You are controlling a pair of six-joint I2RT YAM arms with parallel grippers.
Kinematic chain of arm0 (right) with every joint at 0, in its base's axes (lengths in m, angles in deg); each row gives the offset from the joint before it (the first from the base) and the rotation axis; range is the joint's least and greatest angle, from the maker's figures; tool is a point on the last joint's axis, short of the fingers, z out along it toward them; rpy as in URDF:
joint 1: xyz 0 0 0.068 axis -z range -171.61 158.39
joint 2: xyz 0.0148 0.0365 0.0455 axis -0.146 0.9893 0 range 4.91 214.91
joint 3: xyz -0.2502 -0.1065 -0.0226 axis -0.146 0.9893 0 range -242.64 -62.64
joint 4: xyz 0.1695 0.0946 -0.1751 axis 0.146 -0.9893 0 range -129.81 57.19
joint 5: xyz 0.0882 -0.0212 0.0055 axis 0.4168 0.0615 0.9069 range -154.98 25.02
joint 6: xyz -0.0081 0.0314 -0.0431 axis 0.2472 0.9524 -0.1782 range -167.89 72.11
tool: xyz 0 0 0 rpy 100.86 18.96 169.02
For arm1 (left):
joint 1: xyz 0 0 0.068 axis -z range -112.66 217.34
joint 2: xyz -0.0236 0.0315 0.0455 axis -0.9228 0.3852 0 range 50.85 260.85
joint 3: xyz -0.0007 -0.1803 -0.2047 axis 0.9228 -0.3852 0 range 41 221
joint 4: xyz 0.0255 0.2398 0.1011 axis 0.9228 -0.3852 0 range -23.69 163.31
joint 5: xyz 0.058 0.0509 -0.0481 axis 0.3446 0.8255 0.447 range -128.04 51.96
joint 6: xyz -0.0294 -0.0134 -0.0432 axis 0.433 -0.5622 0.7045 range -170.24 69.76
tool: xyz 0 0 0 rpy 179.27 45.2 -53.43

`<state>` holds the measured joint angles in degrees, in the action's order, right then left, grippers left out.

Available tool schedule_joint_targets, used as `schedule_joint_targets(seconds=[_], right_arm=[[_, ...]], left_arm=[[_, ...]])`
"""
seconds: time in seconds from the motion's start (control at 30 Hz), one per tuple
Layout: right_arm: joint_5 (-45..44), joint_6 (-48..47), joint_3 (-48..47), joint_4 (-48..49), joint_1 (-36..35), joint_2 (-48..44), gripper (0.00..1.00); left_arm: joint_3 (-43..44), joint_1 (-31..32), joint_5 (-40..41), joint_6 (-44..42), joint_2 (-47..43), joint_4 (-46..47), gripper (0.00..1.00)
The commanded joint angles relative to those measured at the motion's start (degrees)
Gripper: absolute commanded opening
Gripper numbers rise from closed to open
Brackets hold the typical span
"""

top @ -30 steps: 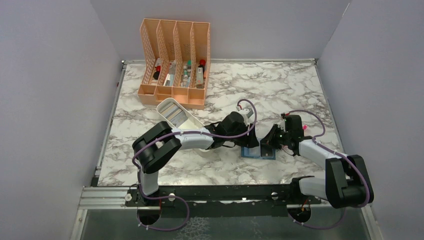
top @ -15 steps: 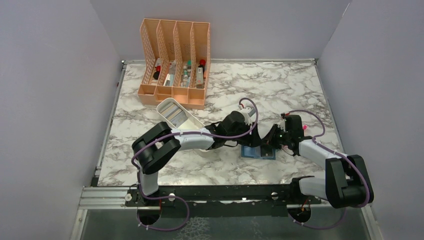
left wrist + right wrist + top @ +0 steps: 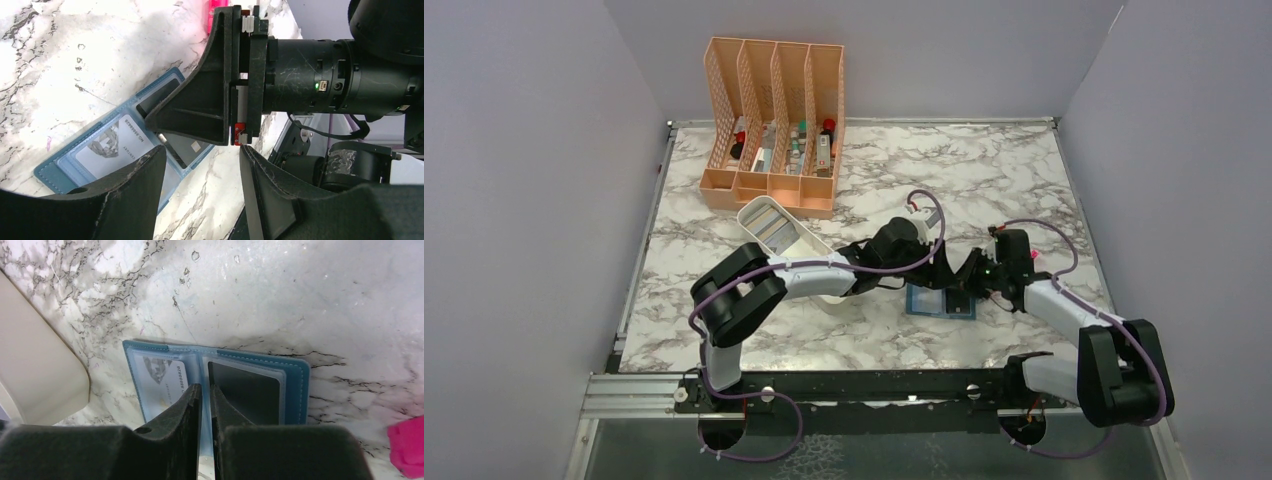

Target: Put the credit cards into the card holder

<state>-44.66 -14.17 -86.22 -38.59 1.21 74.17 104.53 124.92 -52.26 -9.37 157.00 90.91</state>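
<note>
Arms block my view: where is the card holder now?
In the top view, the card holder lies open on the marble table, right of centre, directly under the right gripper.

The organizer (image 3: 772, 125) is standing at the far left corner of the surface (image 3: 984, 180), close against the far edge, with small bottles (image 3: 828, 128) sitting in its slots. The tray (image 3: 776, 232) is lying just before it, running slantwise toward the centre, with cards (image 3: 769, 224) lying inside. The card holder (image 3: 940, 302) is lying open and flat, right of centre, nearer the near edge and well apart from the organizer. One card (image 3: 165, 382) is sitting in the holder's half nearer the tray. The right pincer (image 3: 206, 390) is hanging over the holder's centre fold, and the left pincer (image 3: 200, 150) is hanging at its far side.
</note>
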Motion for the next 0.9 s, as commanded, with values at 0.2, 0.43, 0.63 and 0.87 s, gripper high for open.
schedule_joint_targets(seconds=[0.2, 0.43, 0.63, 0.87], right_arm=[[-1.6, -1.5, -2.4, -3.5, -0.2, -2.5, 0.17], [3.3, -1.5, -3.6, -3.8, -0.3, -4.0, 0.15], [1.5, -1.6, -3.4, -4.0, -1.1, -1.8, 0.14], [-1.9, -1.4, -0.9, -2.0, -1.1, 2.7, 0.1]], left_arm=[[1.2, 0.4, 3.8, -3.7, -1.0, -4.4, 0.6], [-0.5, -0.3, 8.9, -4.3, -3.8, -9.3, 0.61], [-2.0, -1.2, 8.2, -3.9, -4.1, -9.2, 0.62], [-3.7, -1.3, 6.1, -3.5, -3.0, -6.6, 0.64]])
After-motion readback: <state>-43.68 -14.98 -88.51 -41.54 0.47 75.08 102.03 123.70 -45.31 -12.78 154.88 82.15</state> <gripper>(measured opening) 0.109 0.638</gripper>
